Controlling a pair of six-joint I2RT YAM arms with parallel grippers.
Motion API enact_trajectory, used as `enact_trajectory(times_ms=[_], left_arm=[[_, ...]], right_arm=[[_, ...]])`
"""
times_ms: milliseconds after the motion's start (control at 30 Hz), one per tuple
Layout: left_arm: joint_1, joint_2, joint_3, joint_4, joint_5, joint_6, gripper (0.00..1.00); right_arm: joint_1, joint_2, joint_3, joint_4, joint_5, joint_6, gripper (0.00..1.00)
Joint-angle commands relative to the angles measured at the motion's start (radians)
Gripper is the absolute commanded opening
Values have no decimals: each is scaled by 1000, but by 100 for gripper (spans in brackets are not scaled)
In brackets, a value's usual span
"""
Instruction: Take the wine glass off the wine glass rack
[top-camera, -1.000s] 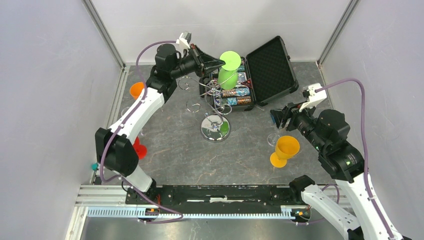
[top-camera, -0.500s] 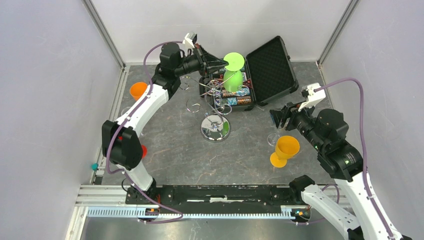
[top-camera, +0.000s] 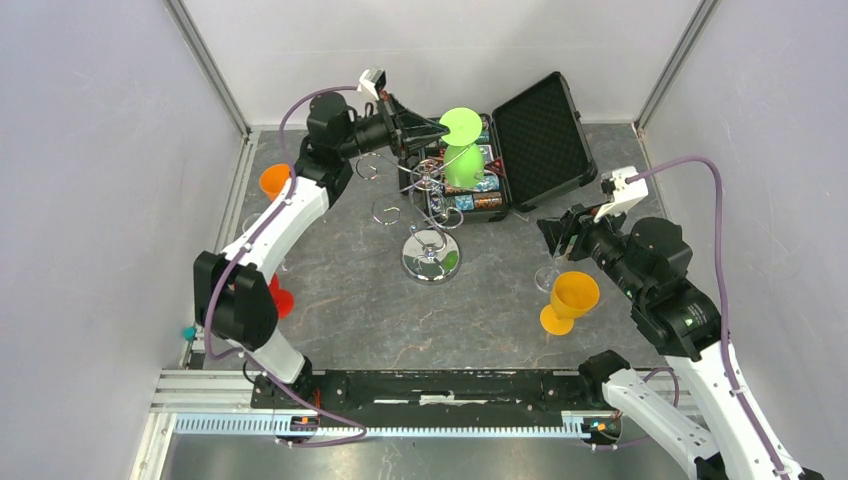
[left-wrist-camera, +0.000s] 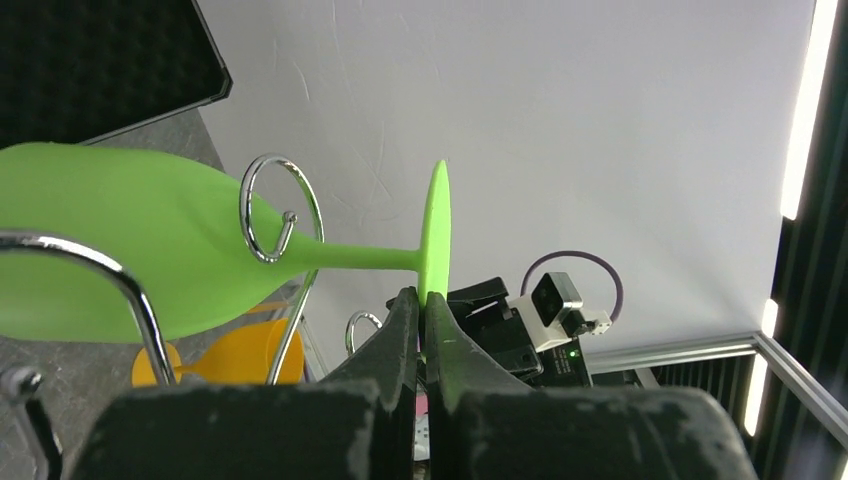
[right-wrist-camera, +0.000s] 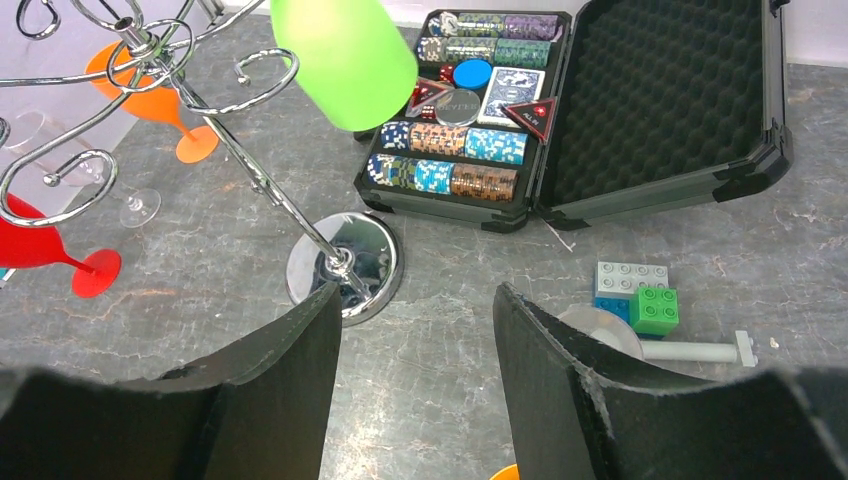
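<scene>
A green wine glass (top-camera: 462, 163) hangs tilted at the top of the chrome wine glass rack (top-camera: 430, 257), its flat foot (top-camera: 462, 126) facing up. My left gripper (top-camera: 441, 128) is shut on the rim of that foot (left-wrist-camera: 435, 230). In the left wrist view the stem runs sideways to the bowl (left-wrist-camera: 120, 240), and a curled wire ring (left-wrist-camera: 280, 210) crosses the stem where it meets the bowl. My right gripper (top-camera: 553, 232) stands open with nothing between its fingers, high above the table at the right, facing the rack's mirrored base (right-wrist-camera: 345, 262) and the green bowl (right-wrist-camera: 345, 55).
An open black case (top-camera: 535, 125) with poker chips lies behind the rack. A yellow glass (top-camera: 572, 300) and a clear one (top-camera: 548, 275) stand by the right gripper. At the left stand an orange glass (top-camera: 273, 181) and a red one (top-camera: 280, 298). Toy bricks (right-wrist-camera: 640, 295) lie at the right.
The left arm shifted the green glass a little to the right, then eased slightly back to the left. The right arm has barely moved.
</scene>
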Motion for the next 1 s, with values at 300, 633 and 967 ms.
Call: enact_trajectory(times_ms=[300, 633, 967], left_arm=[[74, -120, 16, -120, -60, 105, 2], [101, -64, 73, -44, -101, 130, 2], [101, -74, 89, 195, -104, 162, 2]], right_arm=[[-2, -11, -9, 49, -5, 17, 64], [-2, -26, -19, 68, -8, 17, 74], [-2, -29, -81, 165, -114, 63, 83]])
